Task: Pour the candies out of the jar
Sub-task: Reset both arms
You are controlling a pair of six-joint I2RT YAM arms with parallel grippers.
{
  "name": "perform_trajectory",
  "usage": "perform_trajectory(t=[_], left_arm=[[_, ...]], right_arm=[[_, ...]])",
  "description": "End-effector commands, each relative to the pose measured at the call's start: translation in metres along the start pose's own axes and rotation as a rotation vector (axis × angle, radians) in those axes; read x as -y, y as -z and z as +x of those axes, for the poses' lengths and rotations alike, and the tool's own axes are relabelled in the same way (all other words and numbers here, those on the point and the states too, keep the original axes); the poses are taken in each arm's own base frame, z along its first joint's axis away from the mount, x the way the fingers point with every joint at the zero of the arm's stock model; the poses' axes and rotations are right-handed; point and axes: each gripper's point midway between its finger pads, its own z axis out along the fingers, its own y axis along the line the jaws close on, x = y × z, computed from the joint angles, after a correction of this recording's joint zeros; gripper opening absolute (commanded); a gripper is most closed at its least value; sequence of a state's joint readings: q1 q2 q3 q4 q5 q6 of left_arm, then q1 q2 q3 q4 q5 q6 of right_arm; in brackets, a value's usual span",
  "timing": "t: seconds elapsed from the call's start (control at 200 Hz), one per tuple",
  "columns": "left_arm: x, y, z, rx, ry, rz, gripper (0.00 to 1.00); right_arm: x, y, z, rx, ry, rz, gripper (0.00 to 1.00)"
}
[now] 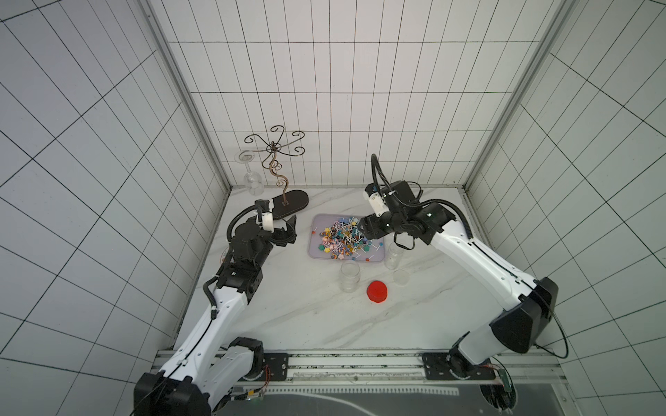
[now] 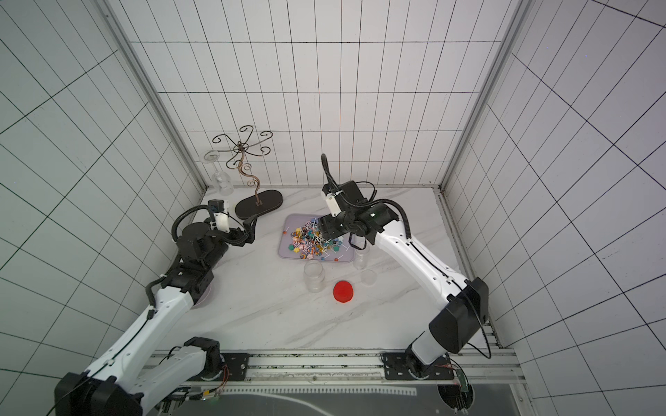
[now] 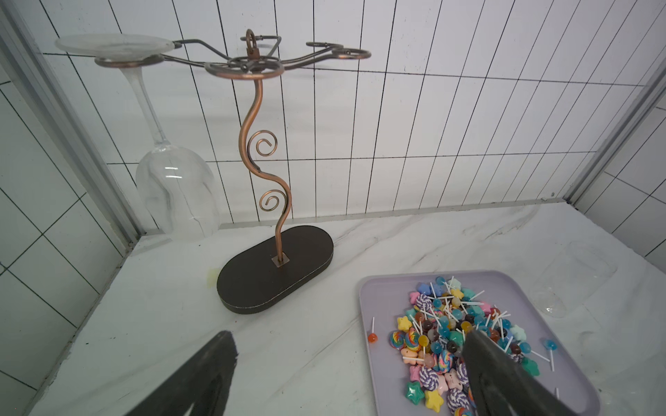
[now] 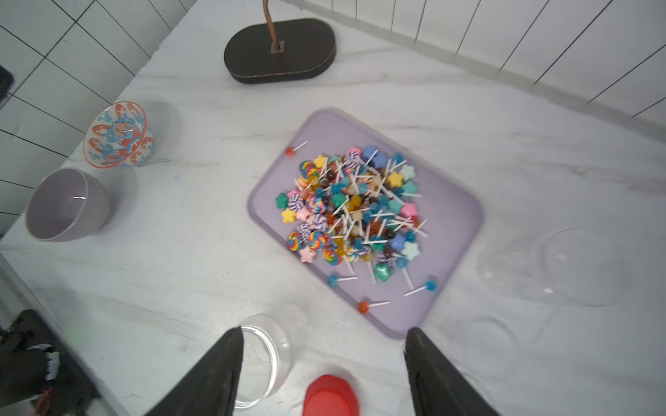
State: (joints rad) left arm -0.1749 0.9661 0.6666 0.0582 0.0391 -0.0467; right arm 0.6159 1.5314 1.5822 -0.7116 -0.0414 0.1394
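The candies [image 1: 340, 239] [image 2: 310, 243] lie heaped on a lilac tray [image 1: 317, 223]: stars, swirl rounds and small lollipops [image 4: 355, 212] [image 3: 443, 335]. In front of the tray a clear jar [image 1: 350, 275] [image 4: 268, 354] stands upright and empty. A second clear, empty jar [image 1: 393, 255] [image 4: 562, 266] stands by the tray's right corner. My right gripper [image 1: 363, 229] [image 4: 324, 336] hangs open above the tray's right side, holding nothing. Left of the tray, my left gripper [image 1: 289, 230] [image 3: 351, 345] is wide open and empty.
A red lid [image 1: 377, 291] [image 4: 329, 396] and a clear lid [image 1: 401, 277] lie in front of the jars. At the back left stands a copper glass rack [image 1: 286, 201] with a wine glass [image 1: 252, 180] hanging from it. A patterned bowl [image 4: 119, 135] and a lilac bowl [image 4: 66, 205] sit by the left wall.
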Motion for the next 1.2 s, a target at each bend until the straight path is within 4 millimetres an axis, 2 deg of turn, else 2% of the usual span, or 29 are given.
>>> perform_trajectory(t=[0.0,0.03,0.14,0.24,0.375,0.595,0.765,0.91,1.03,1.195], left_arm=[[-0.012,0.001,-0.011,0.111,-0.058,-0.07,0.97],[-0.016,-0.001,-0.007,0.104,-0.064,-0.09,0.97],[-0.031,-0.011,0.009,0.073,-0.132,-0.169,0.97],[-0.042,-0.019,0.027,0.054,-0.147,-0.226,0.97],[-0.055,-0.026,0.049,0.077,-0.132,-0.277,0.97],[-0.066,-0.03,0.087,0.098,-0.096,-0.306,0.97],[-0.066,-0.039,0.108,0.088,-0.093,-0.271,0.97],[-0.064,-0.046,0.124,0.078,-0.105,-0.244,0.97],[-0.064,-0.05,0.122,0.106,-0.11,-0.23,0.97],[-0.07,-0.058,0.127,0.042,-0.094,-0.255,0.97]], right_arm=[[0.025,0.036,-0.039,0.16,-0.027,0.042,0.99],[0.04,0.041,-0.04,0.182,-0.049,0.082,1.0],[0.07,0.051,-0.037,0.236,-0.113,0.112,1.0],[0.088,0.058,-0.032,0.287,-0.149,0.112,1.0],[0.124,0.07,-0.021,0.355,-0.226,0.215,0.99],[0.168,0.096,-0.004,0.48,-0.23,0.43,1.0],[0.187,0.099,0.015,0.575,-0.22,0.516,1.0],[0.195,0.115,0.031,0.749,-0.213,0.594,1.0],[0.197,0.121,0.044,0.824,-0.121,0.658,1.0],[0.215,0.099,0.063,0.7,-0.082,0.73,0.99]])
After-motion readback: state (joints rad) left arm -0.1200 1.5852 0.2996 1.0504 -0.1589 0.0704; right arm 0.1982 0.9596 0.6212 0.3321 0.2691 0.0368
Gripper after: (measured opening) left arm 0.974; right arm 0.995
